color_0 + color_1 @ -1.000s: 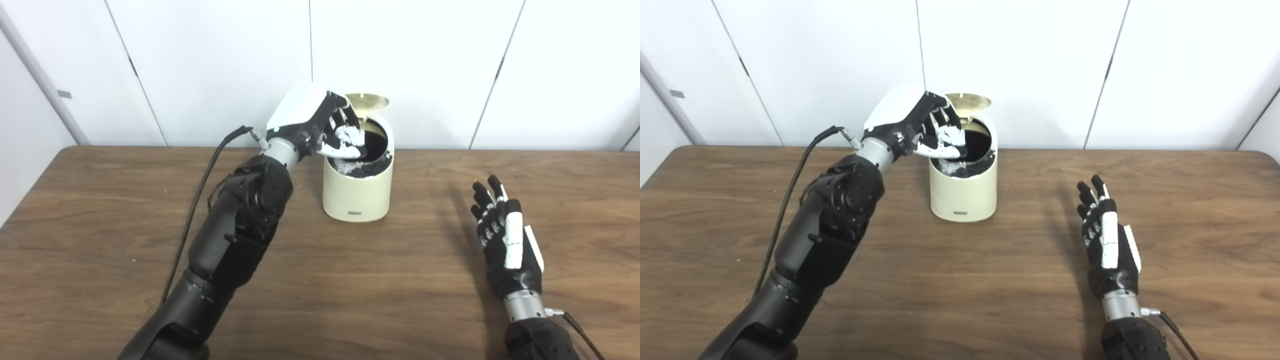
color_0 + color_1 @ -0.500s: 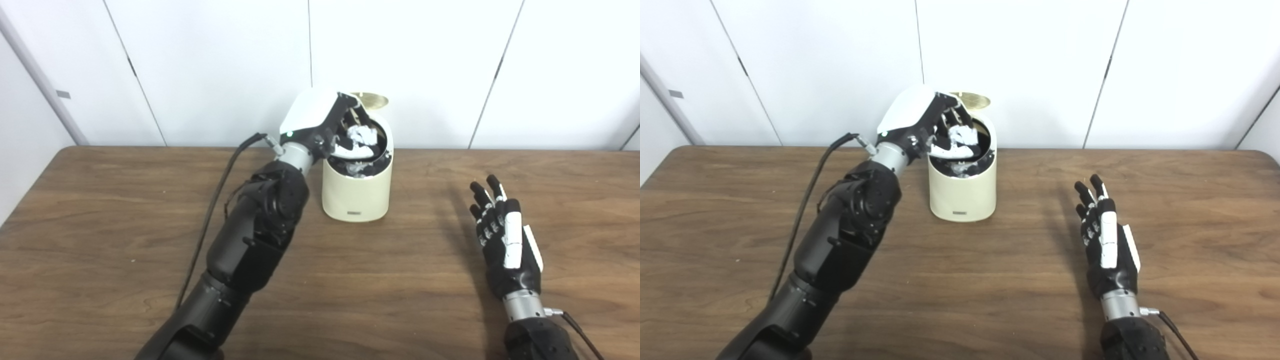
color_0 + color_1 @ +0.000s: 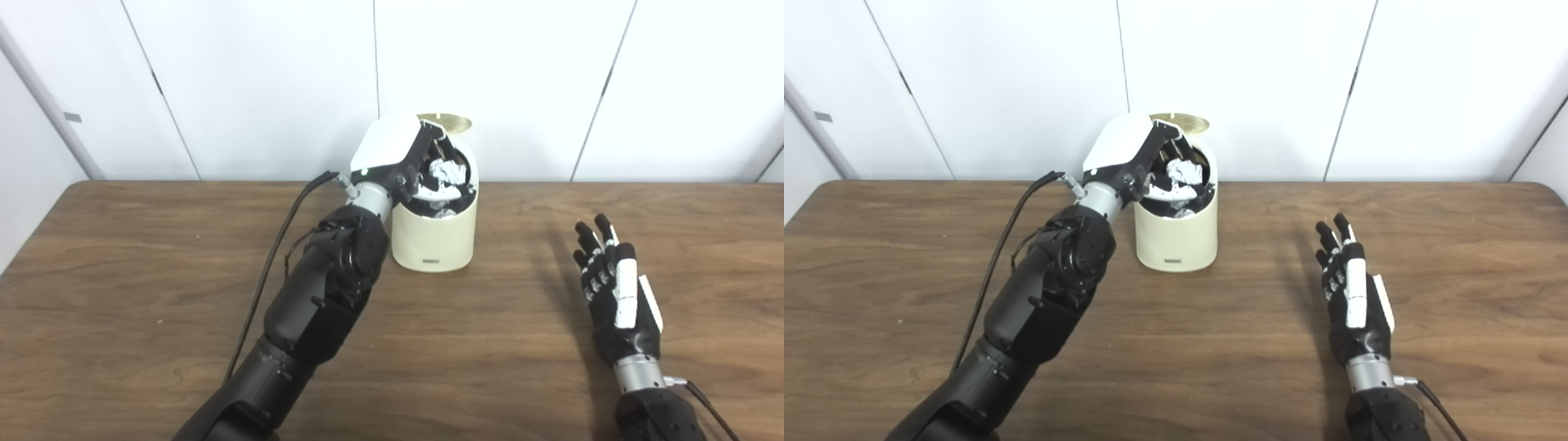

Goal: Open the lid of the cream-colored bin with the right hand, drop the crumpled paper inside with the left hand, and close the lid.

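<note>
Left hand [image 3: 404, 156] grasping crumpled paper [image 3: 445, 171] over the open cream-colored bin [image 3: 433, 236] near the bench's far edge, lid [image 3: 446, 121] up, right hand [image 3: 618, 300] released near right edge; risk: paper snags on fingers and drops outside the rim.

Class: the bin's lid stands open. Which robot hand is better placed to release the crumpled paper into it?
Left: the left robot hand holds the crumpled paper over the bin; the right is open.
</note>
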### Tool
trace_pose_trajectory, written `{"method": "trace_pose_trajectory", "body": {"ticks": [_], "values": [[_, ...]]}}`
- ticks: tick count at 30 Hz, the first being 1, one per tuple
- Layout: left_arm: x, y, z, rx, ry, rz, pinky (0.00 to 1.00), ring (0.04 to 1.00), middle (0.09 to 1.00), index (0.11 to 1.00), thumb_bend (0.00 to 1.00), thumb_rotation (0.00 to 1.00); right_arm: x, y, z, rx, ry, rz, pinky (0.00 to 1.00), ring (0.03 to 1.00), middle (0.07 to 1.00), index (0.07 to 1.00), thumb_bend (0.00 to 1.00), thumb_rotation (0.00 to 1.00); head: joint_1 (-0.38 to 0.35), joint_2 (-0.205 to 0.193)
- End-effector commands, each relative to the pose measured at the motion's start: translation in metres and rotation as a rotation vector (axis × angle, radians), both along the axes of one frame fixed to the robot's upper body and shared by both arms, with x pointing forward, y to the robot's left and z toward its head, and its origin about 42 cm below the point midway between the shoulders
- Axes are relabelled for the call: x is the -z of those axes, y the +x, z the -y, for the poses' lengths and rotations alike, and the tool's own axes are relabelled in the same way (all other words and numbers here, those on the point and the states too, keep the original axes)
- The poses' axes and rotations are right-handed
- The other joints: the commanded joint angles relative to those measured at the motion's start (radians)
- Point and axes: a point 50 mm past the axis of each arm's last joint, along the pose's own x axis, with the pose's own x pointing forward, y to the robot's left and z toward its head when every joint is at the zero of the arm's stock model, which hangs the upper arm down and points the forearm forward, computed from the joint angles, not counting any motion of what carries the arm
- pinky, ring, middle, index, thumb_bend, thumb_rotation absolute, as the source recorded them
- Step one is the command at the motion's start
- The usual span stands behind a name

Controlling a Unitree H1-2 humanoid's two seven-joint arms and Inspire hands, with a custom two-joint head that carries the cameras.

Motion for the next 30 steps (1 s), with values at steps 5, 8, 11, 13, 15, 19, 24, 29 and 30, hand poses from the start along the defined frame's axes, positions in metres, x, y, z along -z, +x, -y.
{"method": "trace_pose_trajectory", "body": {"ticks": [5, 8, 11, 13, 15, 19, 24, 29, 30], "values": [[-0.018, 0.005, 0.004, -0.003, 0.001, 0.092, 0.30, 0.406, 0.525, 0.497, 0.47, 0.00, 0.019, -0.017, -0.003, 0.002, 0.035, -0.060, 1.00, 0.986, 0.936, 0.995, 0.51, 1.00, 0.001, -0.002], [-0.017, 0.005, 0.003, -0.008, 0.011, 0.099, 0.30, 0.403, 0.523, 0.501, 0.47, 0.00, 0.019, -0.017, -0.002, 0.003, 0.036, -0.063, 1.00, 0.983, 0.934, 0.992, 0.51, 1.00, 0.003, -0.001], [-0.016, 0.005, 0.002, -0.016, 0.020, 0.102, 0.30, 0.400, 0.521, 0.505, 0.47, 0.00, 0.019, -0.018, -0.001, 0.000, 0.037, -0.065, 1.00, 0.984, 0.937, 0.993, 0.52, 1.00, 0.005, -0.002], [-0.015, 0.005, 0.001, -0.019, 0.024, 0.108, 0.30, 0.403, 0.524, 0.505, 0.47, 0.00, 0.019, -0.019, -0.001, -0.001, 0.038, -0.067, 1.00, 0.984, 0.939, 0.994, 0.52, 1.00, 0.005, -0.003], [-0.013, 0.004, 0.001, -0.023, 0.025, 0.113, 0.31, 0.412, 0.534, 0.500, 0.47, 0.00, 0.019, -0.019, -0.001, -0.002, 0.036, -0.066, 1.00, 0.976, 0.932, 0.991, 0.52, 1.00, 0.008, -0.003], [-0.007, 0.002, -0.001, -0.037, 0.055, 0.132, 0.30, 0.416, 0.543, 0.507, 0.47, 0.00, 0.019, -0.020, -0.001, -0.013, 0.036, -0.069, 1.00, 0.976, 0.927, 0.994, 0.51, 1.00, 0.011, -0.004], [0.001, 0.000, 0.000, -0.051, 0.107, 0.161, 0.29, 0.402, 0.533, 0.519, 0.47, 0.00, 0.019, -0.021, 0.000, -0.030, 0.041, -0.071, 1.00, 0.990, 0.937, 1.000, 0.52, 1.00, 0.012, 0.000], [0.005, -0.001, 0.001, -0.046, 0.133, 0.173, 0.29, 0.392, 0.520, 0.519, 0.47, 0.00, 0.018, -0.022, 0.000, -0.032, 0.036, -0.076, 1.00, 0.987, 0.928, 0.999, 0.53, 1.00, 0.013, 0.000], [0.006, -0.001, 0.001, -0.048, 0.138, 0.174, 0.29, 0.390, 0.515, 0.520, 0.47, 0.00, 0.018, -0.022, 0.000, -0.032, 0.033, -0.076, 1.00, 0.986, 0.925, 0.999, 0.54, 1.00, 0.013, 0.000]]}}
